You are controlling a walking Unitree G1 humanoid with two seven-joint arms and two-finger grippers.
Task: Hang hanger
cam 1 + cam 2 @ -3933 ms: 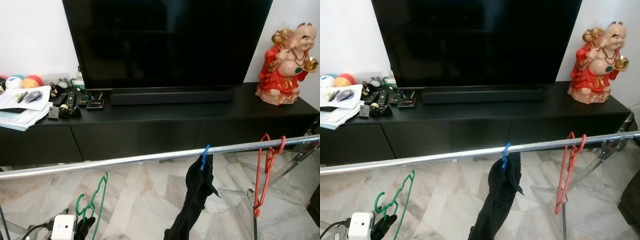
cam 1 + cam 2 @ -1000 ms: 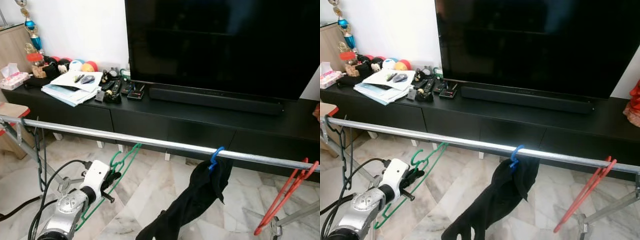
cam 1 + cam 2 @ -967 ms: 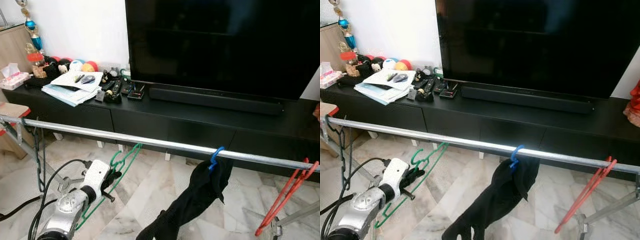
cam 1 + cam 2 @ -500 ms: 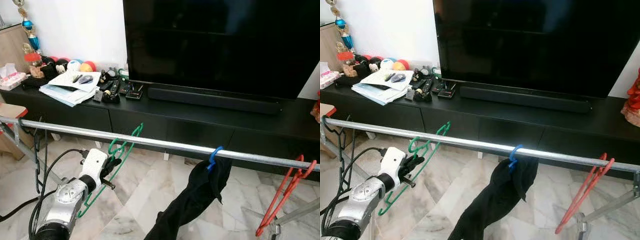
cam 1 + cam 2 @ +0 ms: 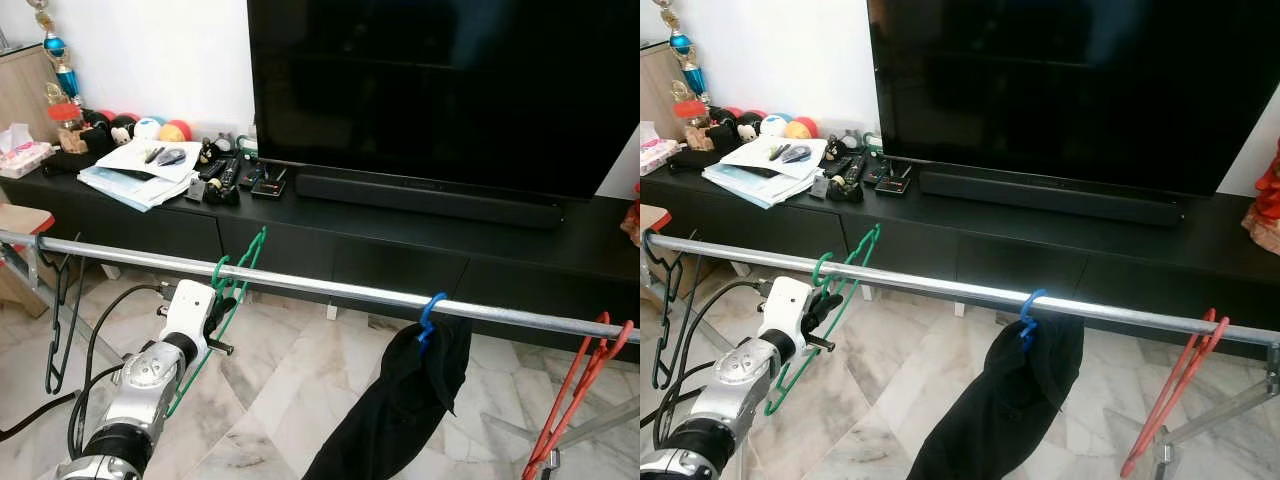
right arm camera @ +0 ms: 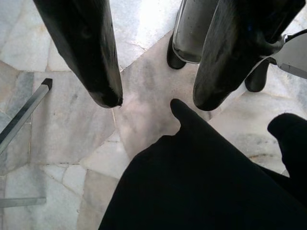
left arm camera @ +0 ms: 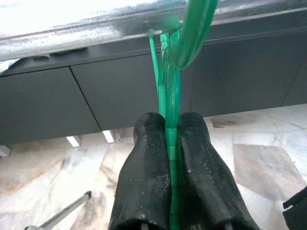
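The green hanger (image 5: 222,300) is pinched between the closed fingers of the left gripper (image 7: 169,139), its hook apparently just over the rail (image 5: 330,290) towards the rail's left end. If released before the hook seats, it could slip off. The right gripper (image 6: 156,98) is held open.

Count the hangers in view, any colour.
4: green hanger gripped by the left hand, hook at the rail; blue hanger carrying the black garment; red hanger far right; black hanger far left.
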